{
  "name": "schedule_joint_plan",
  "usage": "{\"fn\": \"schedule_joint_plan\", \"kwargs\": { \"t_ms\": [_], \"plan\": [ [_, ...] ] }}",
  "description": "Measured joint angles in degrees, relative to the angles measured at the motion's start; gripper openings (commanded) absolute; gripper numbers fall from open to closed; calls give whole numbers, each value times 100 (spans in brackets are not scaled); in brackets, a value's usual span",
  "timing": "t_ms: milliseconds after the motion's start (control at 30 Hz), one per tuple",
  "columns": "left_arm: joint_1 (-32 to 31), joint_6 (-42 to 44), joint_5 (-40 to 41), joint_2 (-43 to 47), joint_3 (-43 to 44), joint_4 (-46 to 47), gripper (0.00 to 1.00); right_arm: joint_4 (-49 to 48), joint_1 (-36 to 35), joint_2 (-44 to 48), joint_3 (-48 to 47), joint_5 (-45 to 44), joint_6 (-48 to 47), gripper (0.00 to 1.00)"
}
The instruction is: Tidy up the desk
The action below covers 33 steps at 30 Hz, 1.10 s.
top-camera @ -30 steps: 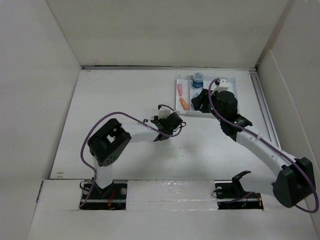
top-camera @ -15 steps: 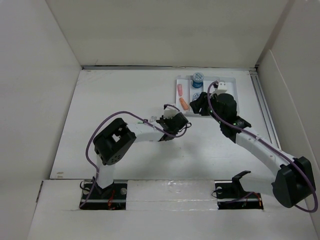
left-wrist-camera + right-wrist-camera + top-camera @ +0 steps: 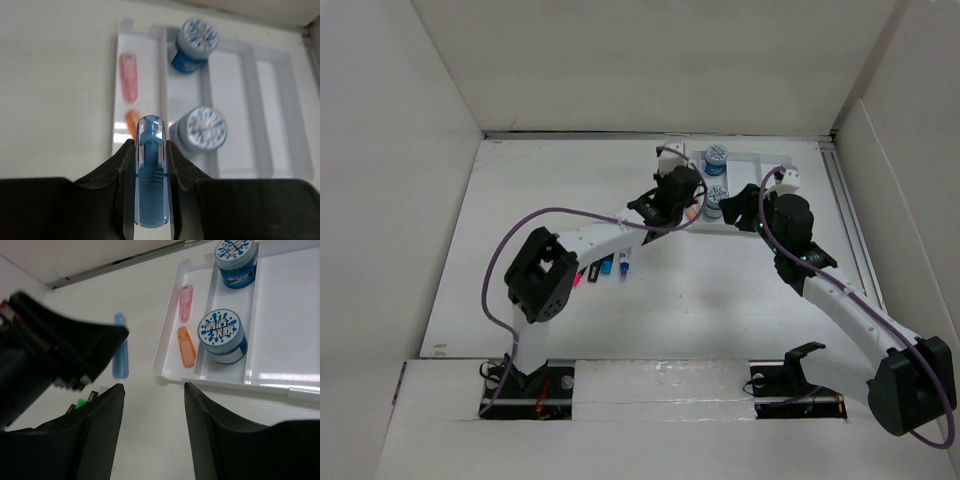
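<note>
By the tray (image 3: pixel 265 100), the left arm (image 3: pixel 600 235) stretches forward, jaws pinching a blue tube (image 3: pixel 150 175).

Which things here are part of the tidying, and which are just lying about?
Job: blue marker in left gripper; tray; pink marker; orange marker; far jar; near jar; loose pens on desk.
Just there: rail; side panel.

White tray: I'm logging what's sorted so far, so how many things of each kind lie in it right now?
Round blue-lidded jars: 2
Pink tube: 1
Orange tube: 1
Total: 4 in the tray; the blue tube held by the left gripper is not counted.
</note>
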<state>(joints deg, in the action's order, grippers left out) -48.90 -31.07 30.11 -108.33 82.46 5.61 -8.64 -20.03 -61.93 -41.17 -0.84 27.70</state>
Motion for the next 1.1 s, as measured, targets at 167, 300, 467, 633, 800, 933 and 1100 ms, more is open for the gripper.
{"fn": "schedule_joint_plan", "kwargs": {
  "t_ms": [167, 300, 467, 633, 800, 933, 1100],
  "plan": [
    [323, 293, -251, -1294, 1893, 138, 32, -83, 50, -4, 0, 2, 42, 57],
    [461, 461, -455, -1722, 2181, -52, 43, -85, 57, 9, 2, 31, 42, 57],
    [468, 560, -455, -1596, 1766, -155, 42, -87, 57, -63, 2, 201, 42, 57],
    [433, 474, -297, -400, -85, -33, 41, -87, 57, -127, 2, 286, 39, 42],
    [431, 201, -70, 1062, -1805, 87, 42, -146, 55, -151, 2, 356, 37, 3],
    [437, -33, -9, 1738, -2712, 81, 42, -208, 2, -236, 2, 350, 31, 21],
    [437, -201, -39, 1867, -3344, -79, 41, -208, -116, -494, -2, 352, -42, 47]
  ]
}}
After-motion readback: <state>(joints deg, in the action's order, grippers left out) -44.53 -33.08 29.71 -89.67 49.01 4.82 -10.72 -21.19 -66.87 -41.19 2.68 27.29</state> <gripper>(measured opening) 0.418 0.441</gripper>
